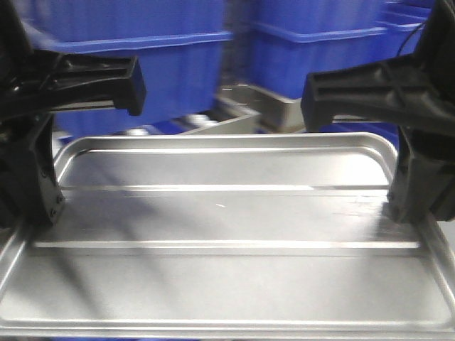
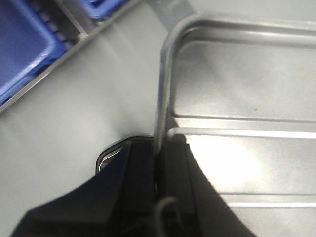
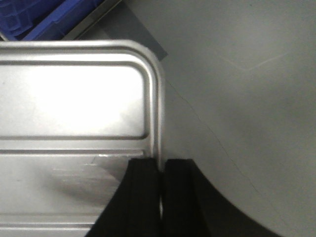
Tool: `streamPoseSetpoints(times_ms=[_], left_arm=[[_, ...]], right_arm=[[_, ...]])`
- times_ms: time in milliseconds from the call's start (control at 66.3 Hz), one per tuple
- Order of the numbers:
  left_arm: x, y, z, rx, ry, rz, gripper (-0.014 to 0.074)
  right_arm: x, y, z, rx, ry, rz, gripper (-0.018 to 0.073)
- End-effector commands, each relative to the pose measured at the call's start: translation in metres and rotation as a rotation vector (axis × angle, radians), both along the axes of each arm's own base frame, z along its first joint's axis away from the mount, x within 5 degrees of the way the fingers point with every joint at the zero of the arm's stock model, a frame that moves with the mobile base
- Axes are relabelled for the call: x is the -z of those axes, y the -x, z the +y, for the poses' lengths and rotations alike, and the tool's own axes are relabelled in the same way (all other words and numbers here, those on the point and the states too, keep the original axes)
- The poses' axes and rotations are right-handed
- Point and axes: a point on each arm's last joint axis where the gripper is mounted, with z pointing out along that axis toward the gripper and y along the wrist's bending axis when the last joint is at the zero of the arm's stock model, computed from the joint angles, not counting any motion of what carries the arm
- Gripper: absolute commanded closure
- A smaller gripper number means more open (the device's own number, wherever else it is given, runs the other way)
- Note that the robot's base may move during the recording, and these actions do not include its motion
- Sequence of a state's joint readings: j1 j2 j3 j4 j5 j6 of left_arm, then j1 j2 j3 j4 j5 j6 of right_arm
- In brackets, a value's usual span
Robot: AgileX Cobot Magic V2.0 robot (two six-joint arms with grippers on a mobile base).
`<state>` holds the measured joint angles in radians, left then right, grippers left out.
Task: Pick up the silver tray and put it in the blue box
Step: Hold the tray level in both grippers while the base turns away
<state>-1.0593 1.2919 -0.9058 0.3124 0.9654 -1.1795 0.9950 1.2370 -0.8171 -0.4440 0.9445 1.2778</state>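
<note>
Silver tray [image 1: 227, 213]: large, shallow, rectangular; rounded corners, raised rolled rim, recessed floor crossed by two long raised ridges.
Tray finish: dull brushed grey metal with faint scuffs and soft glare patches.
Tray position: level between the two grippers, in front of the blue box [image 1: 149, 71] and outside it; whether it rests on anything cannot be told.
Left gripper [image 2: 157, 163]: black fingers [image 2: 138, 177] clenched on the tray's left rim, one inside and one outside.
Right gripper [image 3: 160, 173]: black fingers [image 3: 143, 187] clamped the same way on the right rim.
Blue box: bright-blue plastic, thick rim, blurred.
Other blue crates [image 1: 320, 50]: beside it, to the right.
Steel pan [image 1: 274, 106]: between the crates, behind the tray.
Grey surface [image 3: 237, 74]: matte, with a thin crack line.
</note>
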Motion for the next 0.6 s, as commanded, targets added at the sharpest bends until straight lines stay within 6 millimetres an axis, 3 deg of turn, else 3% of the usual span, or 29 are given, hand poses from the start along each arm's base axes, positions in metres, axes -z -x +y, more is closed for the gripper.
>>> streamPoseSetpoints(times_ms=[0, 589], left_arm=[[-0.0141, 0.0003, 0.0004, 0.003, 0.045, -0.044, 0.0700], [-0.0141, 0.0003, 0.0004, 0.003, 0.045, -0.044, 0.0700]], right_arm=[[-0.0138, -0.0013, -0.0029, -0.010, -0.005, -0.058, 0.0500], [-0.0118, 0.0016, -0.0116, 0.034, 0.079, -0.020, 0.0500]])
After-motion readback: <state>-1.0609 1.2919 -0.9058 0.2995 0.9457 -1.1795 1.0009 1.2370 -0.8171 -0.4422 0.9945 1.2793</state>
